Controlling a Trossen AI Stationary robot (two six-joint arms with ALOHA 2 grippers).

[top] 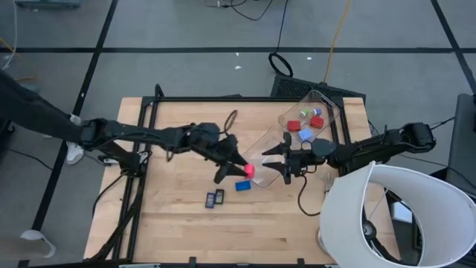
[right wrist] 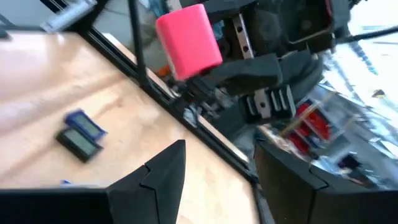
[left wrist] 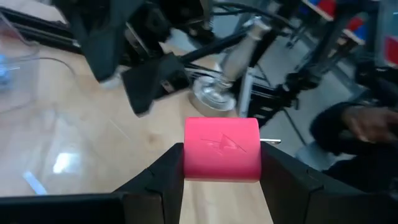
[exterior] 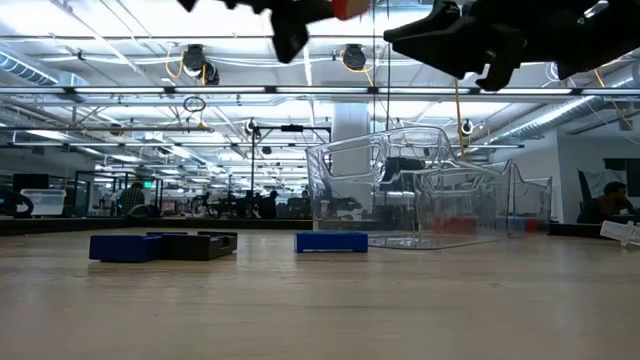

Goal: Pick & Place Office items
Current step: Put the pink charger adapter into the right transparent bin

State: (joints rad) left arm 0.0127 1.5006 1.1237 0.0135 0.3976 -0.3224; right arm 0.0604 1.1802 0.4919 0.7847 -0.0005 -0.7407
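Observation:
My left gripper (top: 242,170) is shut on a red block (top: 249,170), which it holds high above the table's middle, at the top edge of the low view (exterior: 350,8). My right gripper (top: 279,160) faces it from the right, open, with nothing between its fingers (right wrist: 161,174). A blue block (top: 242,186) and two small flat rectangles (top: 214,198) lie flat on the wood below. The clear bin (top: 320,104) at the far right holds red, green and blue pieces. My left gripper pinches the red block by two opposite sides (left wrist: 186,152) between its two fingers. The fingers come from the table's left, nearly level and slanting a little down. The block is lifted clear of the table, with its marked face (left wrist: 222,144) free between the fingertips.
A large white round shade (top: 394,216) stands at the near right corner. A black frame rail (top: 149,112) runs along the table's left and far edges. Bare wood lies near the front edge (exterior: 320,300). A person's hand (left wrist: 367,124) shows beyond the table.

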